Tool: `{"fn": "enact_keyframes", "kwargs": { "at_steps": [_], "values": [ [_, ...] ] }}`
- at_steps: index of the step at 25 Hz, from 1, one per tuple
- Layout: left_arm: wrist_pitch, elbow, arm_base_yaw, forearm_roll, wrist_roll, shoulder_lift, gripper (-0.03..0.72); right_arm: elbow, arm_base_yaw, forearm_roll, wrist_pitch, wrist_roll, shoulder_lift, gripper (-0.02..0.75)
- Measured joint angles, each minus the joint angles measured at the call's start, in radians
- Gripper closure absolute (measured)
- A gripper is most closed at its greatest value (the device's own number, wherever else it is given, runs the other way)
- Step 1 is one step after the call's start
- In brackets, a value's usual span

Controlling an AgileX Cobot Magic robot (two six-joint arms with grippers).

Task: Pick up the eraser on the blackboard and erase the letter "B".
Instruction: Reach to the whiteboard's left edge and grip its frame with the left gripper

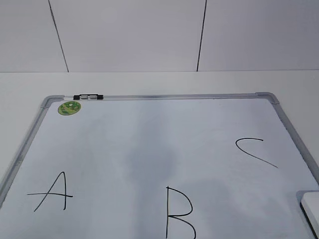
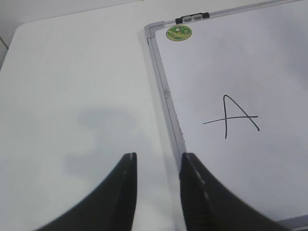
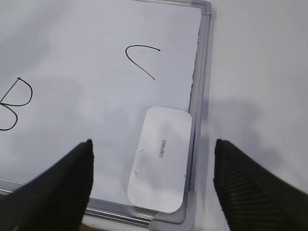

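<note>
- The eraser (image 3: 160, 159), a white oblong block with rounded corners, lies flat on the blackboard (image 1: 149, 144) in its near right corner, right against the frame's right edge; in the exterior view only a corner of it (image 1: 312, 209) shows at the right border.
- The letter "B" (image 1: 179, 213) stands whole near the board's near edge, about midway across, well to the left of the eraser.
- The letter "C" (image 1: 255, 151) sits beyond the eraser; the letter "A" (image 1: 52, 191) is at far left.
- A round green sticker (image 1: 69, 107) lies in the far left corner, beside a black clip (image 1: 88, 97) on the frame.
- The right gripper (image 3: 153, 147) hangs above the eraser, jaws spread wide, holding nothing.
- The left gripper (image 2: 159, 159) hovers over the board's left frame edge, jaws partly apart, empty.
- The board rests on a white table (image 2: 72, 96).
</note>
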Motion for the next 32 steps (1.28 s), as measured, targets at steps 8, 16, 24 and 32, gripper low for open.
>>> {"fn": "enact_keyframes", "kwargs": {
  "at_steps": [8,16,24,32],
  "values": [
    [0.000,0.000,0.000,0.000,0.000,0.000,0.450,0.000,0.000,0.000,0.000,0.000,0.000,0.152],
    [0.000,0.000,0.000,0.000,0.000,0.000,0.449,0.000,0.000,-0.010,0.000,0.000,0.000,0.152],
    [0.000,0.000,0.000,0.000,0.000,0.000,0.450,0.000,0.000,-0.014,0.000,0.057,0.023,0.152],
    [0.000,0.000,0.000,0.000,0.000,0.000,0.449,-0.003,0.000,-0.012,-0.002,0.149,0.161,0.152]
  ]
}}
